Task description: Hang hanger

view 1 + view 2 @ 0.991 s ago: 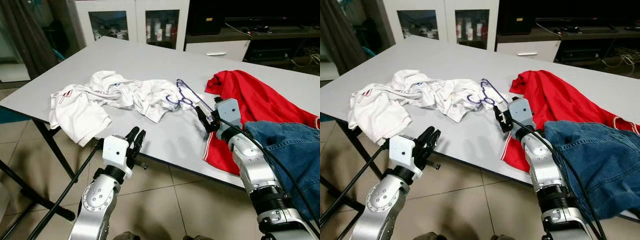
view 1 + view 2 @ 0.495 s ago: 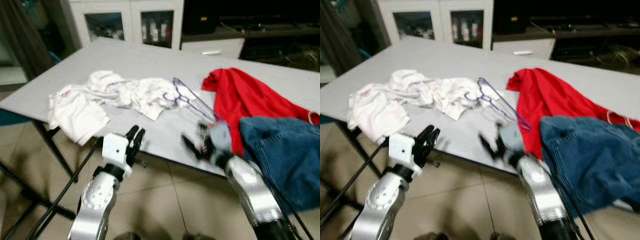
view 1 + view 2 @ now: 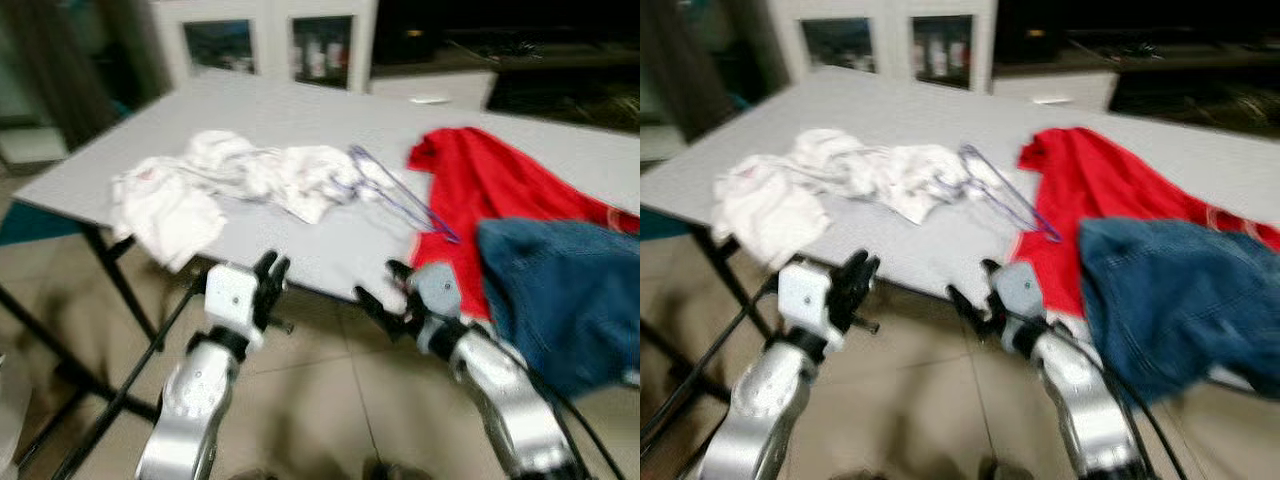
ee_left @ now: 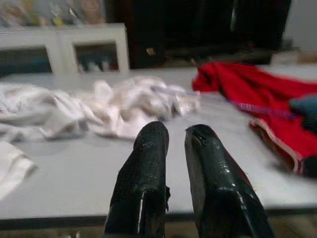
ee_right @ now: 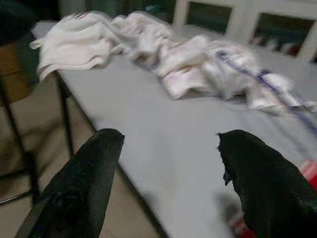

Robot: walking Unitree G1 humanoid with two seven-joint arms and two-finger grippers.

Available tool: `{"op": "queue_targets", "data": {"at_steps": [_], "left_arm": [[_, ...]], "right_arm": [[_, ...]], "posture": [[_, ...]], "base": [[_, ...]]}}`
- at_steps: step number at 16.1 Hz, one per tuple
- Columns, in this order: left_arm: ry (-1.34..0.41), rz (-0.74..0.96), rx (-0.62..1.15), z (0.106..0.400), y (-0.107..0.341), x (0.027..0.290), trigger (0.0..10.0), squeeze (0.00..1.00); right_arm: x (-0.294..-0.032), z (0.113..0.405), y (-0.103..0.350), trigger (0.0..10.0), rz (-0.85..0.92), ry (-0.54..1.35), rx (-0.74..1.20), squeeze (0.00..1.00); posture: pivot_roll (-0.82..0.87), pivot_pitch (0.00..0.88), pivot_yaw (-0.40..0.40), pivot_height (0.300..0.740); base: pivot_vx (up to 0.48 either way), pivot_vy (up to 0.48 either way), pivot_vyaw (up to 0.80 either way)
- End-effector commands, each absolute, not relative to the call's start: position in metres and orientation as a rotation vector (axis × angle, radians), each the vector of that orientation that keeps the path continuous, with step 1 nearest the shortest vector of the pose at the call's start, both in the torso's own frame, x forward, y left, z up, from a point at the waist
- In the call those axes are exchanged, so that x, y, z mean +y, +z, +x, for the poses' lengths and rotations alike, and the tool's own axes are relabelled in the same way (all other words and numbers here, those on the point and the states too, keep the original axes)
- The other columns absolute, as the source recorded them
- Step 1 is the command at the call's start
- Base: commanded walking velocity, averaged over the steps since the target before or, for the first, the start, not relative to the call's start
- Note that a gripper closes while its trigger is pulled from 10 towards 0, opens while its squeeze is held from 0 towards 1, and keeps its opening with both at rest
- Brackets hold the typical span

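A grey table (image 3: pixel 300 110) is standing on a tiled floor, white glass-fronted cabinets (image 3: pixel 270 45) lining the wall behind. The purple hanger (image 3: pixel 395 195) is lying flat between crumpled white clothes (image 3: pixel 230 180) and a red shirt (image 3: pixel 490 190), its long axis running diagonally; through the blur its hook seems to be pointing left. The right gripper (image 3: pixel 385 290) is hovering at the near edge, fingers wide, empty. The left gripper (image 3: pixel 272 270) is nearly closed, empty.

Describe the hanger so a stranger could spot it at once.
Find the grey table. Between the crumpled white shirt and the red garment lies the hanger, flat on the tabletop. It is the one thin purple wire outline among soft cloth.
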State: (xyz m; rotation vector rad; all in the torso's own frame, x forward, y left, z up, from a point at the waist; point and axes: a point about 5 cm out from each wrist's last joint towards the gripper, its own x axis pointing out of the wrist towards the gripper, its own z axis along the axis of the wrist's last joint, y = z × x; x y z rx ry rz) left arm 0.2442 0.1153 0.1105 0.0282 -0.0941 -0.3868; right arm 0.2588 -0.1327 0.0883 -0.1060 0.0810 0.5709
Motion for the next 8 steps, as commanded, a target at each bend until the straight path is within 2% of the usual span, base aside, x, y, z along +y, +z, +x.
{"op": "queue_targets", "data": {"at_steps": [1,8], "left_arm": [[-0.373,0.023,-0.068,0.2419,0.105,0.1184,10.0,0.0],[-0.367,0.026,-0.06,0.2391,0.103,0.1201,10.0,0.0]], "right_arm": [[-0.1352,0.272,0.1083,10.0,-0.104,0.502,-0.016,0.0],[-0.1349,0.2689,0.1063,10.0,-0.11,0.484,-0.015,0.0]], "posture": [[-0.04,0.0,0.039,0.74],[-0.04,0.0,0.038,0.74]], "base": [[0.0,0.0,0.0],[0.0,0.0,0.0]]}}
